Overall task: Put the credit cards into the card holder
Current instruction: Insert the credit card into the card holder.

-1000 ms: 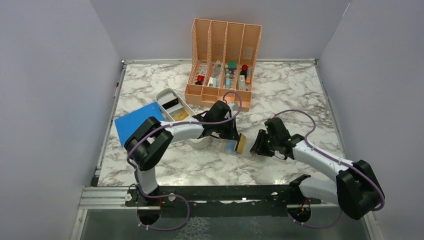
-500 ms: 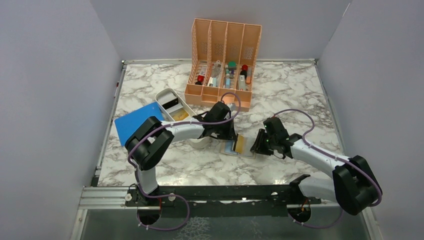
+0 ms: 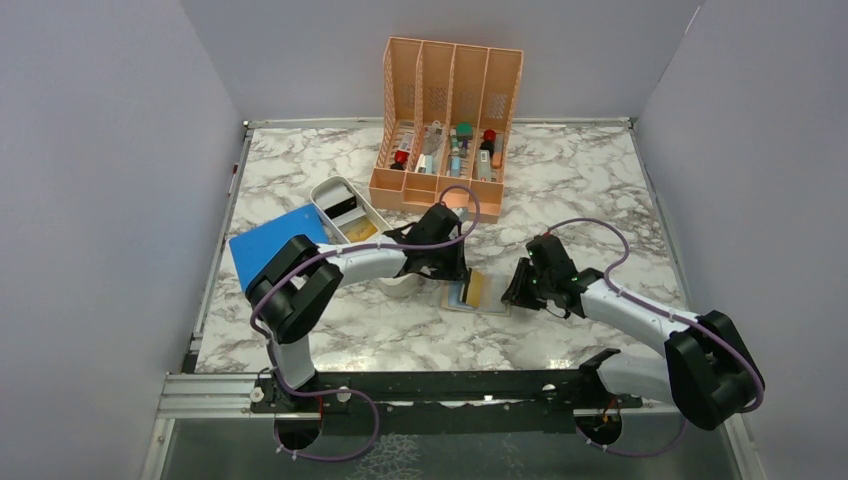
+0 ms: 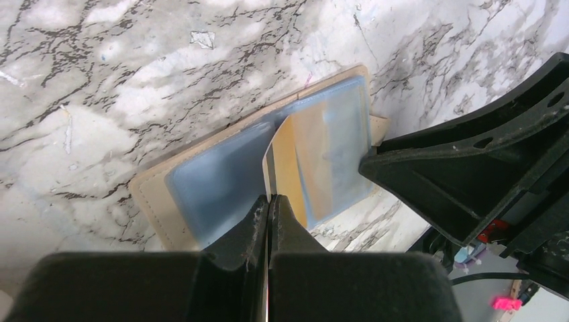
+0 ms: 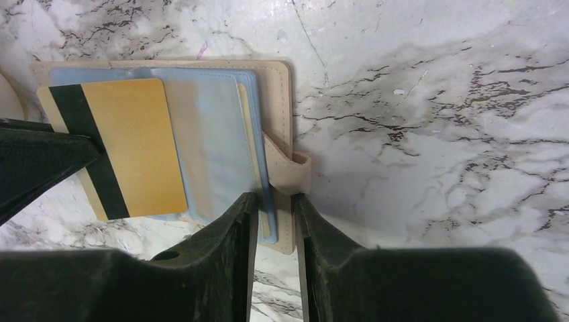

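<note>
While clenching the left gripper (image 4: 270,202) on a gold card (image 5: 134,144), holding it tilted on edge over the open holder (image 5: 280,94) lying flat on the marble table (image 5: 436,100). Setting the right gripper (image 5: 274,201) astride the holder's strap-side edge with jaws slightly apart; not managing to tell whether pinching that edge or merely straddling it.

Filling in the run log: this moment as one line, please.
stage: card insertion | left fingers: shut on gold card, over open card holder | right fingers: astride its edge, grip unclear
</note>
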`<state>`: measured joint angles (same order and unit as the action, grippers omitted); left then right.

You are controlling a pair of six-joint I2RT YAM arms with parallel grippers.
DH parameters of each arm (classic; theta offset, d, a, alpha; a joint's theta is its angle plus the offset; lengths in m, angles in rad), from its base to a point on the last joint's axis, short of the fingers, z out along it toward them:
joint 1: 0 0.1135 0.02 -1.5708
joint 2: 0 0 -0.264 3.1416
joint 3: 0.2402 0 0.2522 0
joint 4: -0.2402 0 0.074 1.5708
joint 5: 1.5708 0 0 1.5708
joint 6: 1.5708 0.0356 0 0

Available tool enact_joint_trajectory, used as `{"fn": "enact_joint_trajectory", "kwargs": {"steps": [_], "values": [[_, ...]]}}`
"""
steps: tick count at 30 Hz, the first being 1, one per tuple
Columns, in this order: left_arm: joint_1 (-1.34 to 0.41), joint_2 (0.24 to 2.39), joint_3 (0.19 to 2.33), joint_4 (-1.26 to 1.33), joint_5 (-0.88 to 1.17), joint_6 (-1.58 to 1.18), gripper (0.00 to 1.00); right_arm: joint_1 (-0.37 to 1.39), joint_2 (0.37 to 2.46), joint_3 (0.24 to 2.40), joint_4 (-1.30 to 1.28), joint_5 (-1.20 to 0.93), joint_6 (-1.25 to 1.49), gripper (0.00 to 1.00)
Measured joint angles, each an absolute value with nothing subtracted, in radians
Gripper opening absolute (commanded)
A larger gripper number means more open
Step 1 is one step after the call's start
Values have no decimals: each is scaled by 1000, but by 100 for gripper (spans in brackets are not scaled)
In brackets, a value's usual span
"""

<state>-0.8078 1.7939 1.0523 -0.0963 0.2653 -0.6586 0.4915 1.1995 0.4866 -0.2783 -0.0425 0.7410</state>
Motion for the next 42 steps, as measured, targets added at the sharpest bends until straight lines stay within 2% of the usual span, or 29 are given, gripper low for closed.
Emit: {"fn": "enact_joint_trajectory", "kwargs": {"steps": [15,42], "values": [[-812,1751,996,-68,250,-699,0,492,1174,454,-237,-47,744,29],[-828,1749,862,199,294,-835,0,484,1111,382,-193,-143,796,27]]}}
